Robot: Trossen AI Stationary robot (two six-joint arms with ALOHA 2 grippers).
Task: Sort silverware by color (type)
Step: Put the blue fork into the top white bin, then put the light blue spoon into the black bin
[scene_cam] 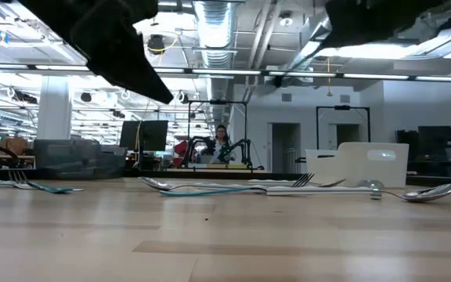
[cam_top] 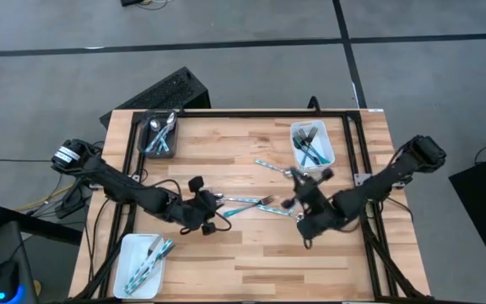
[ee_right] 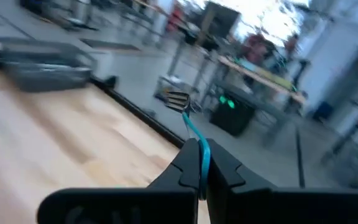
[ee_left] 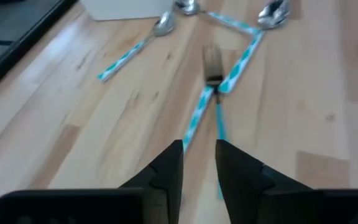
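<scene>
One fork [ee_right: 179, 101] clamped in right gripper [ee_right: 201, 163].
Left gripper [ee_left: 199, 163] parted, empty; carry fork level to the fork tray [cam_top: 331, 157].

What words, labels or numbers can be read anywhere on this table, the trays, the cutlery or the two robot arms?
No text can be read in any view.
The silverware, the white tray and the dark bin: no print visible.
The left gripper and right gripper: no markings show.
Room behind: a green lit sign, too blurred to read.
</scene>
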